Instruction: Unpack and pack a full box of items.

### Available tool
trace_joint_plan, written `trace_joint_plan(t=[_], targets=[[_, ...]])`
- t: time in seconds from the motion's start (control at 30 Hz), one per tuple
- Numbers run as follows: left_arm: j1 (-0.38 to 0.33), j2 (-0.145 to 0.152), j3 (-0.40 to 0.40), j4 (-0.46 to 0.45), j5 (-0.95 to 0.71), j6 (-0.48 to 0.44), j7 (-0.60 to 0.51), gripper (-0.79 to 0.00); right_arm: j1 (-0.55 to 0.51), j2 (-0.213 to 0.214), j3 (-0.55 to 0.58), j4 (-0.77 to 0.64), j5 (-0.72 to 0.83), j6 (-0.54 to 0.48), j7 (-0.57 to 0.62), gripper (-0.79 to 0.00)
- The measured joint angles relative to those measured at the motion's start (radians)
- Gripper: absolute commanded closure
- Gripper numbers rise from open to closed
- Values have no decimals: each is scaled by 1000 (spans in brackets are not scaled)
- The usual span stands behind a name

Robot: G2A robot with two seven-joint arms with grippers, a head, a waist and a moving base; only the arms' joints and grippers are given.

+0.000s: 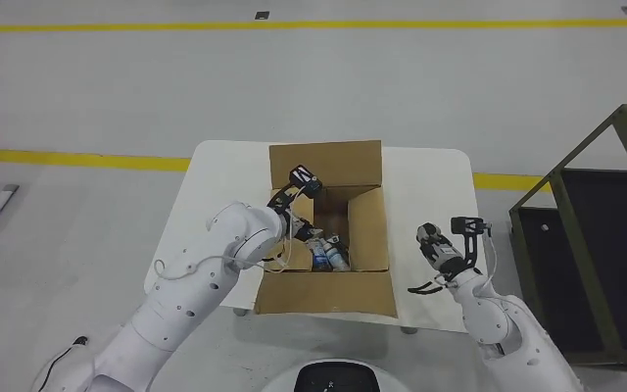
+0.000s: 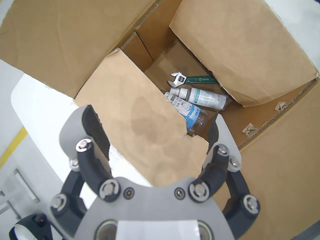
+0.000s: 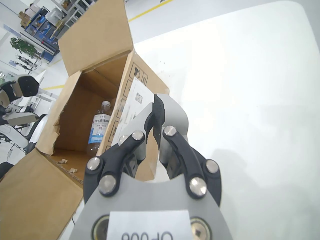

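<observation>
Box (image 1: 328, 292) stands in the middle of your desk (image 1: 431, 186) with its four flaps open: one far, one near, one on each side. The two side flaps lean in over the opening.

On the floor of the box you can count three things. There is one wrench (image 2: 190, 79) with a green handle. There are two clear bottles (image 2: 203, 97) with white and blue labels, lying on their sides and touching each other. The head of the wrench lies just beside the cap of one bottle. The side flaps hide part of the floor, so there may be more that you cannot see.

Your left hand (image 2: 153, 119) is spread wide and straddles the edge of the left flap (image 2: 140, 116), with one finger on each side of the cardboard. It is not pinching anything. Your right hand (image 3: 155, 116) hangs over the desk to the right of the box, toward the near side. Its fingers are pressed together with nothing between them.

By my reading you are at the very start of the unpacking. Everything you can count lies in the box, so each piece has yet to come out, and the whole repacking is left after that. With the left flap leaning over the bottles, pushing it aside looks like the step in hand.
</observation>
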Motion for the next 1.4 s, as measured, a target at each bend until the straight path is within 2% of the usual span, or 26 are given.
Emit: trace_joint_plan(t=[0.33, 0.57, 0.77, 1.0, 1.4], targets=[[16, -6, 18, 12, 50, 28, 8, -785, 65, -26, -95, 101, 23, -49, -18, 0], [-21, -37, 74, 53, 91, 107, -69, -785, 78, -35, -115, 108, 30, -76, -31, 0], [-53, -61, 118, 110, 120, 106, -108, -785, 84, -42, -137, 109, 32, -108, -18, 0], [-77, -86, 134, 172, 123, 124, -98, -785, 86, -52, -163, 100, 39, -117, -20, 0], [-92, -113, 172, 253, 267, 131, -91, -785, 78, -59, -151, 83, 39, -109, -20, 0]])
